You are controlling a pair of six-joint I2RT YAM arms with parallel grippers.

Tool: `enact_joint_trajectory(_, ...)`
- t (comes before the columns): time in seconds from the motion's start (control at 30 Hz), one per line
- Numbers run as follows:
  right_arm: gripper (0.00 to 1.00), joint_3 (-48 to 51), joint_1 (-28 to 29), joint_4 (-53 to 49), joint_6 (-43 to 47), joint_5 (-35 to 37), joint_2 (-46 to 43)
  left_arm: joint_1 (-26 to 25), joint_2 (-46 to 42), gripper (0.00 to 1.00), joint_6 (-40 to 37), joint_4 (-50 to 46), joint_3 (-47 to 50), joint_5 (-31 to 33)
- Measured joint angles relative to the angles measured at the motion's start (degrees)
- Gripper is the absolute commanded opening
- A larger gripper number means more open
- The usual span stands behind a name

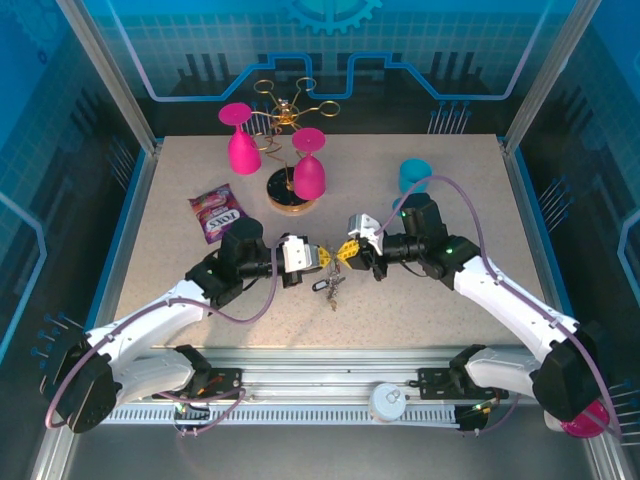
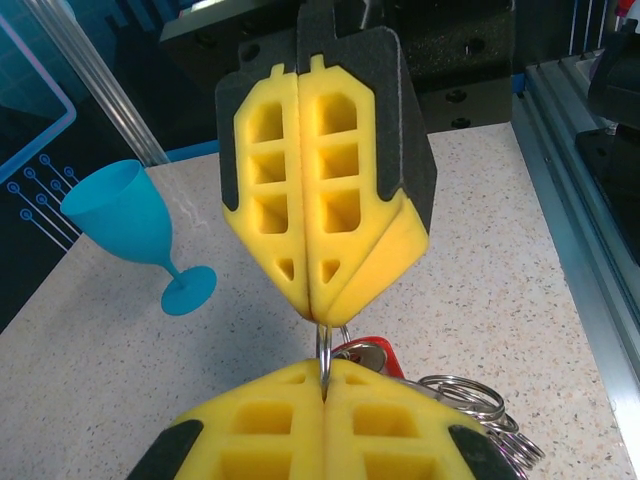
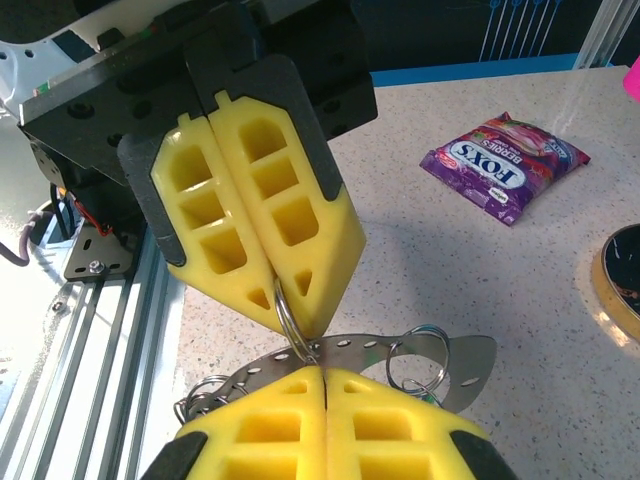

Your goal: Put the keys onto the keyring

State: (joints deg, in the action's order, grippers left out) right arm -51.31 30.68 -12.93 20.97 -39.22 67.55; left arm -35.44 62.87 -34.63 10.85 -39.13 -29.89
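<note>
The left tool [image 1: 318, 258] is narrow, its yellow pads [image 2: 290, 392] pressed together on a thin silvery keyring [image 2: 323, 350]. The right tool [image 1: 347, 252] meets it tip to tip, equally narrow, and nips the same ring from the other side. The keys [image 1: 332, 290] bunch at 6 o'clock of that meeting point, mid-bench [image 1: 420, 310]. A red tag [image 2: 378, 352] lies just beside the left pads. A purple sweets packet [image 1: 216, 212] lies at 10 o'clock of the left tool. A blue glass [image 1: 413, 176] stands at 1 o'clock of the right tool. The gold rack [image 1: 290, 105] with pink glasses [image 1: 241, 150] is at 12.
</note>
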Motion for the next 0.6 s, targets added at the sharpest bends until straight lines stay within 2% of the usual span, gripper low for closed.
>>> enact_joint_trajectory(0.07,0.02,0.00,0.00,0.52,-0.26,-0.55,0.74,0.02,0.00,0.00,0.24,0.42,0.00,-0.44)
enact_joint_trajectory(0.2,0.12,0.00,0.02,2.80,-2.03,-1.73,2.27,0.02,0.00,0.00,1.73,1.95,0.44,-1.42)
enact_joint_trajectory(0.3,0.26,1.92,0.00,6.84,-3.93,-1.64,2.14,0.00,0.02,0.00,3.26,5.75,1.97,-2.12)
enact_joint_trajectory(0.4,0.33,4.87,-0.37,9.49,-5.55,-1.46,0.72,-0.11,0.11,0.00,4.92,8.61,4.11,-2.75)
enact_joint_trajectory(0.6,0.37,7.28,-0.68,11.04,-5.05,-1.97,-2.16,-0.09,0.83,0.00,6.95,12.09,4.92,-2.75)
